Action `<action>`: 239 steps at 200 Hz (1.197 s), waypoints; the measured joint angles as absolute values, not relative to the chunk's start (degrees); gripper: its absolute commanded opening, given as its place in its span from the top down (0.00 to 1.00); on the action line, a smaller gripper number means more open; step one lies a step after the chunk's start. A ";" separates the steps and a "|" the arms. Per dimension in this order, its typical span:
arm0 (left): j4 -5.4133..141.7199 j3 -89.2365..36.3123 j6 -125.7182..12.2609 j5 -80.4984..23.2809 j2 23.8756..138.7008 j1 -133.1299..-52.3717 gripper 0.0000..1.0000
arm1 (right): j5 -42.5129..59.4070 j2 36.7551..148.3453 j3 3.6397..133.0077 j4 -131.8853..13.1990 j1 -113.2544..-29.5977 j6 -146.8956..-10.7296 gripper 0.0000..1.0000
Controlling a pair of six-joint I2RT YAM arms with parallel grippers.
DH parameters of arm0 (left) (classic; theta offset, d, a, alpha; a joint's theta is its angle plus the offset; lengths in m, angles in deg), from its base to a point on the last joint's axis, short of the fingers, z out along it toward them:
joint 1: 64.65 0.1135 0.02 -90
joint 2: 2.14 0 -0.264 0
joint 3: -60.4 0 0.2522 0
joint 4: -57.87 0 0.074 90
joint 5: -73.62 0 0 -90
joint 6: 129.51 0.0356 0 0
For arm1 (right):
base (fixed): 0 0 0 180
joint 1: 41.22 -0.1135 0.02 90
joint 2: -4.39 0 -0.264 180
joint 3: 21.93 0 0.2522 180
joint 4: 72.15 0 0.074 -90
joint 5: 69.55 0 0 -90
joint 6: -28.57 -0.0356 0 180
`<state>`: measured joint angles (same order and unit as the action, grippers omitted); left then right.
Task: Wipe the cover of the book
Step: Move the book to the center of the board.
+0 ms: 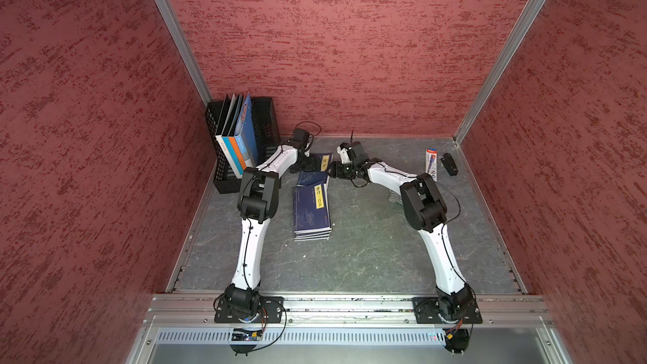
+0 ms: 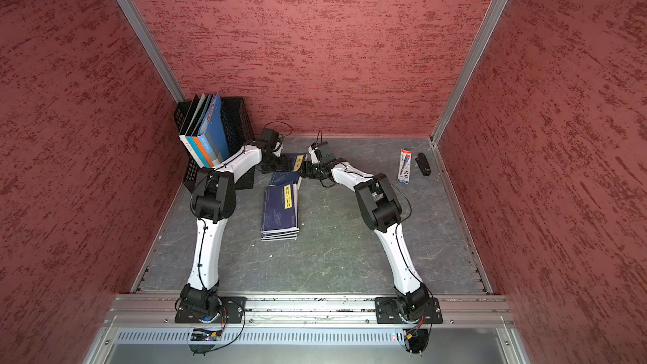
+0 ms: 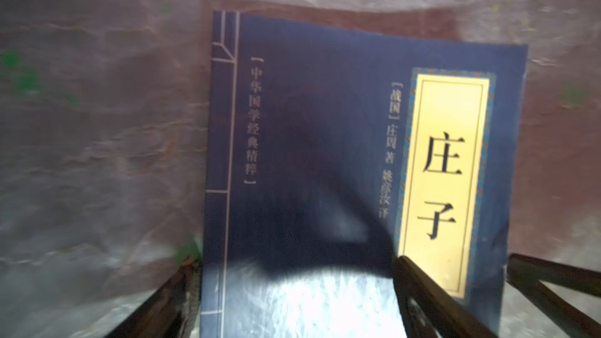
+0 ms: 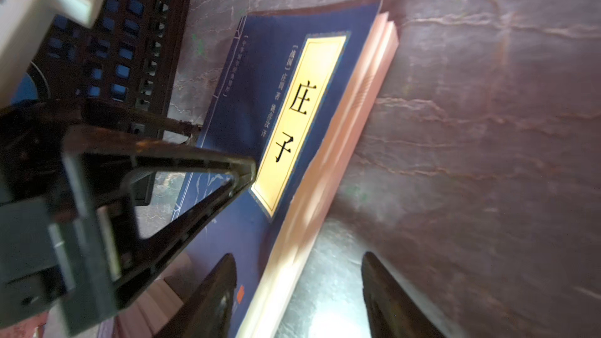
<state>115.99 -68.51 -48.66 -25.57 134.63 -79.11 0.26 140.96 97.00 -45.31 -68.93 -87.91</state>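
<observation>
Grey tabletop [image 1: 367,239], right claw [image 4: 297,256] astride book edge [image 4: 364,92]

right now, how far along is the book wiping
Done: nothing that shows; a grey cloth is partly visible beside the right arm. In hand: both tools are at the far book with the yellow title label, the left tool open over its cover, the right tool open at its page edge. To do: the whole wipe of the cover.

Left hand [image 1: 311,164], right hand [image 1: 333,169]: both open.
</observation>
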 measured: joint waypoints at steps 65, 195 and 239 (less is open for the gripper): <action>119.40 -76.69 -48.66 -29.00 138.34 -83.46 0.12 | 6.80 140.65 95.07 -44.52 -67.09 -86.40 0.57; 122.90 -82.67 -53.99 -23.10 141.86 -84.09 0.07 | 13.03 135.54 86.57 -46.47 -65.26 -82.07 0.57; 124.89 -83.48 -54.21 -22.29 142.32 -82.28 0.12 | 12.02 135.93 87.86 -45.00 -65.19 -79.49 0.58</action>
